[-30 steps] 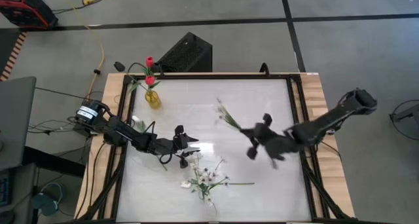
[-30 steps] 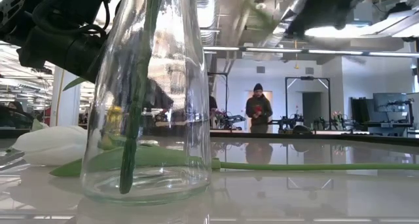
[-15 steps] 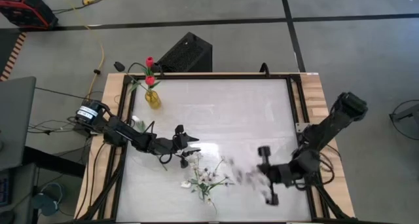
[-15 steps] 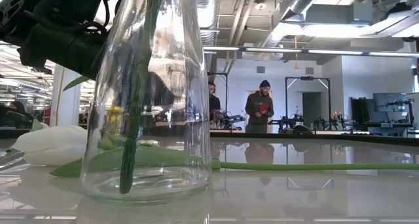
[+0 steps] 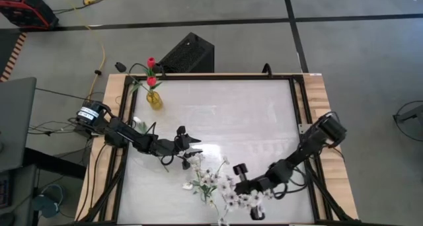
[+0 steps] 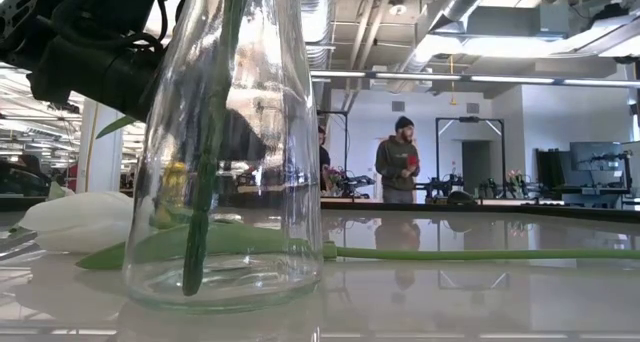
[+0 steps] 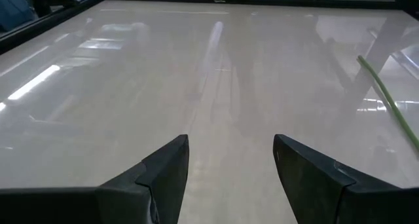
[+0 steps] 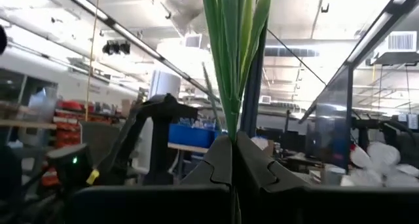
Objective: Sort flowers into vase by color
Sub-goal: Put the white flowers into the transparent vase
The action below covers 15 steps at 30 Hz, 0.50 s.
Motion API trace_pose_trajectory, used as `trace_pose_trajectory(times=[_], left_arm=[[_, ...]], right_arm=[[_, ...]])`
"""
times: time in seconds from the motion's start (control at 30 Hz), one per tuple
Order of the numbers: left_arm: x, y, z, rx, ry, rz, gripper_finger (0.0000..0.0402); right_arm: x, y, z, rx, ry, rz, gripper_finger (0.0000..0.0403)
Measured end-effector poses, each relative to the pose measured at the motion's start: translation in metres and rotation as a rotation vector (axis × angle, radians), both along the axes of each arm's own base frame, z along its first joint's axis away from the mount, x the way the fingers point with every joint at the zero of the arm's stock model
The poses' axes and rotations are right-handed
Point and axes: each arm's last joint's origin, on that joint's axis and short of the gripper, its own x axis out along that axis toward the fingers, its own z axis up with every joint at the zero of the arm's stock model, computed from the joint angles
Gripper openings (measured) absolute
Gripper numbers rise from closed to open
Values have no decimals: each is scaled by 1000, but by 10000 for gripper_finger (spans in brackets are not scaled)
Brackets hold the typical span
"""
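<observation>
Swinging from mid-desk to the near edge, the right gripper point(image 5: 253, 201) now is raised high, jaws clenched on a sprig of white blossoms point(image 5: 239, 199) beside more white sprigs point(image 5: 208, 180) lying on the desk point(image 5: 251, 113). The left gripper point(image 5: 188, 147) waits over the desk's left side, jaws spread, empty. Red tulips point(image 5: 151, 71) already stand in a yellow vase point(image 5: 154, 100); white flowers remain unsorted. A clear vase point(image 6: 230, 162) blocks much of the low view.
</observation>
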Motion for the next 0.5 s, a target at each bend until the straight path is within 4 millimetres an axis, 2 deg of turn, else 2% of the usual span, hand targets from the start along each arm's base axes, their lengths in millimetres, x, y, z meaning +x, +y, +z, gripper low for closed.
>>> trace_pose_trajectory(times=[0.3,0.5], left_arm=[[0,0,0,-15,-5,3,212],[0,-1,0,-21,-3,-13,212]], right_arm=[[36,13,2,41,-39,-9,25],[56,13,-9,89,0,4,25]])
